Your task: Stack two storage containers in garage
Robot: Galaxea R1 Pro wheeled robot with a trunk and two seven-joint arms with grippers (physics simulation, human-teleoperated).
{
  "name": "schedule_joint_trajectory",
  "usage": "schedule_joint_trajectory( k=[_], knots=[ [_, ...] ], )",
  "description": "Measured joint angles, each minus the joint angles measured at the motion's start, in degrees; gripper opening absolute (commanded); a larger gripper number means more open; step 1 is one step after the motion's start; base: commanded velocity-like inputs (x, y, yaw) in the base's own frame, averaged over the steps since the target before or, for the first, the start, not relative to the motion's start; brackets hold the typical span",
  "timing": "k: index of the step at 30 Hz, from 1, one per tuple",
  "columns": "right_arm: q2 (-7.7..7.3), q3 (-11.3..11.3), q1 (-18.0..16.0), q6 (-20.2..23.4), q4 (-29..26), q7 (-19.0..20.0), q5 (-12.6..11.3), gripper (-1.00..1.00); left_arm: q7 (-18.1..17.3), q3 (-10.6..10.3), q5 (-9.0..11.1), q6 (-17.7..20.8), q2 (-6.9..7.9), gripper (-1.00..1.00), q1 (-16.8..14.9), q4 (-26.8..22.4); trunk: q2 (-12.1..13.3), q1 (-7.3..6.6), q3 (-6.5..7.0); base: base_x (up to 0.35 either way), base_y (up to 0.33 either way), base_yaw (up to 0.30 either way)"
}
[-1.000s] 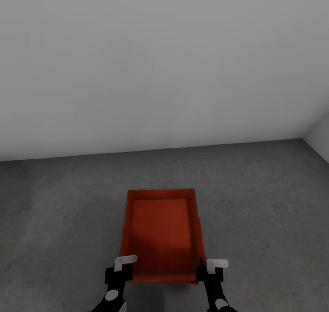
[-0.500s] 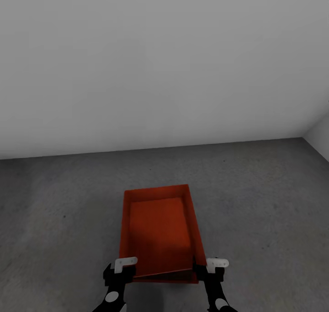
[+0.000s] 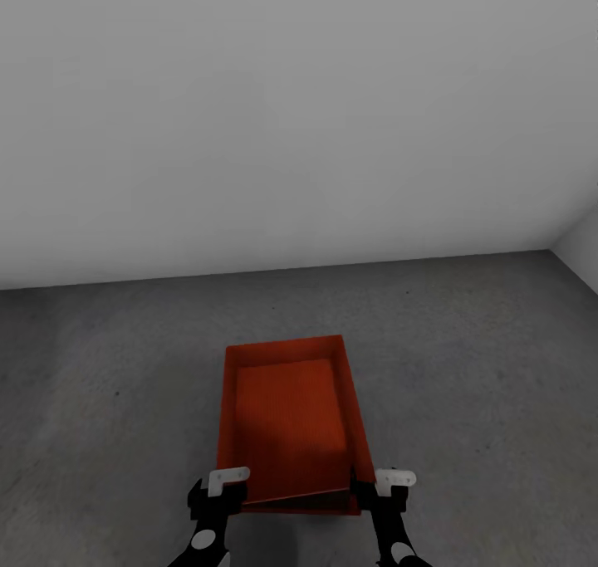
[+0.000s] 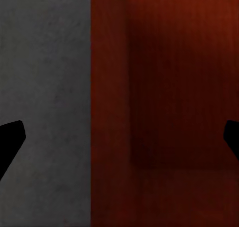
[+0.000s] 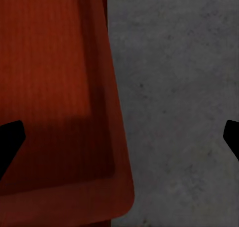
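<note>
Two red-orange storage containers sit nested on the garage's dark grey concrete floor (image 3: 482, 368), low in the middle of the head view. The upper container (image 3: 291, 417) lies slightly twisted and tilted on the lower one. Only a thin strip of the lower container (image 3: 307, 507) shows at the near end, and one corner (image 5: 74, 220) in the right wrist view. My left gripper (image 3: 218, 488) is open beside the stack's near left corner, straddling a side wall (image 4: 112, 112). My right gripper (image 3: 384, 486) is open at the near right corner, over the rim (image 5: 117, 152).
A plain white wall (image 3: 291, 119) stands beyond the stack. A second white wall (image 3: 581, 243) meets it at the far right corner. Bare concrete stretches to both sides of the containers.
Since a second ago the upper container has dropped a little and twisted, its near end now askew over the lower one. It has not moved in the last half second. Both grippers stayed put.
</note>
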Motion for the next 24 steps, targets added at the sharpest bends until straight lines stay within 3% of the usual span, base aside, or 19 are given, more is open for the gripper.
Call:
schedule_joint_trajectory(
  k=[7, 24],
  knots=[
    [0.0, 0.0, 0.0, 0.0, -0.01, -0.01, -0.01, 1.0, 0.0, 0.0, -0.05, 0.0, 0.0, 1.0, 0.0, 0.0, 0.0, 0.0, 0.0, 0.0, 0.0, 0.0],
    [0.01, 0.0, 0.0, -0.01, -0.01, -0.07, -0.02, 1.0, 0.01, 0.0, -0.1, -2.64, 0.0, 1.0, 0.0, 0.59, 6.81, -3.73, 3.05, 0.0, 0.0, 0.0]
  ],
)
